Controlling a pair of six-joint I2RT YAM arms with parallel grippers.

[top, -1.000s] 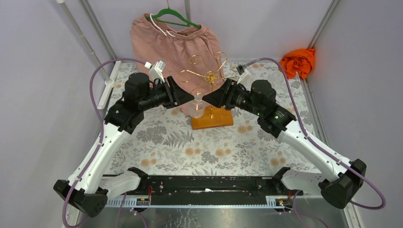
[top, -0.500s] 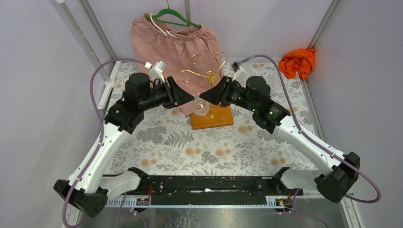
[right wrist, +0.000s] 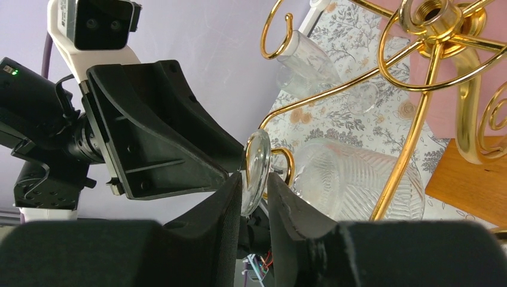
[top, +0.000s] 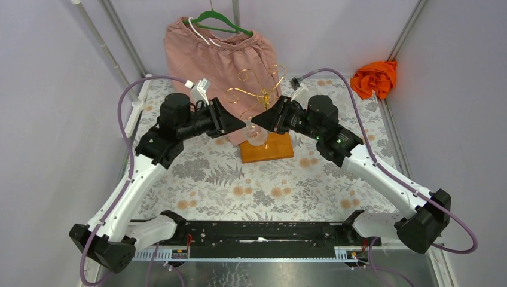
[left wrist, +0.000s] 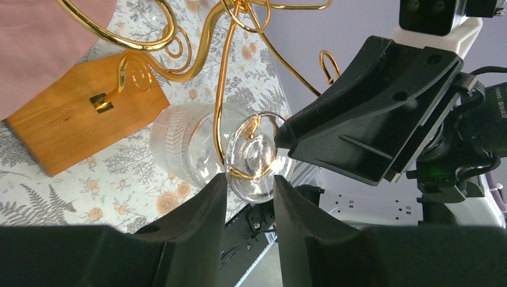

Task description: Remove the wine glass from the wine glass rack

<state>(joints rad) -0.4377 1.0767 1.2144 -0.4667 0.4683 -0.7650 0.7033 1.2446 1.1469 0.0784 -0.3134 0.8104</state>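
Note:
The gold wire wine glass rack [top: 260, 95] stands on its orange-brown wooden base [top: 272, 149] at the table's middle back. A clear ribbed wine glass [top: 253, 136] hangs tilted from a lower curled arm. In the right wrist view my right gripper [right wrist: 254, 176] is closing on the rim of the glass's foot [right wrist: 256, 156], with the bowl [right wrist: 353, 179] to the right. In the left wrist view my left gripper [left wrist: 248, 178] is open, its fingertips either side of the foot's lower edge [left wrist: 257, 158]. Both grippers meet at the glass [top: 248, 124].
Pink shorts [top: 221, 51] on a green hanger hang just behind the rack. An orange cloth [top: 375, 78] lies at the back right corner. The rack's other gold arms [right wrist: 430, 36] curl above and beside the glass. Another clear glass piece [right wrist: 305, 60] lies beyond the rack.
My right arm has moved left onto the glass's foot, and the glass has tilted on its arm. My left arm has shifted slightly right.

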